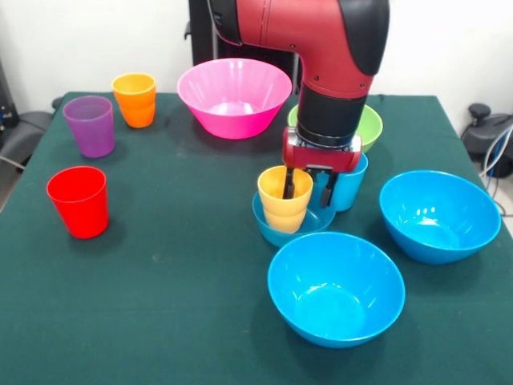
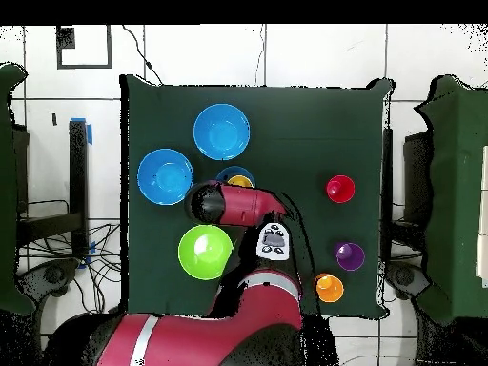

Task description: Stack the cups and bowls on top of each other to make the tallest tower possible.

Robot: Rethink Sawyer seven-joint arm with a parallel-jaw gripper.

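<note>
I've got the gripper point(image 1: 307, 186) open around the yellow cup's point(image 1: 284, 200) rim, cup sitting in the small blue bowl point(image 1: 280, 226) mid-table, so I'd lift straight up.

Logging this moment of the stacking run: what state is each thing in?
gripper: open at yellow-orange cup, one finger inside
yellow-orange cup: upright in small blue bowl
light blue cup: upright, on table
other cups, bowls: upright, unstacked

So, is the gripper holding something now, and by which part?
The gripper holds nothing; it is open around the yellow-orange cup's rim, one finger inside, one outside; the cup stands in the small blue bowl.
</note>
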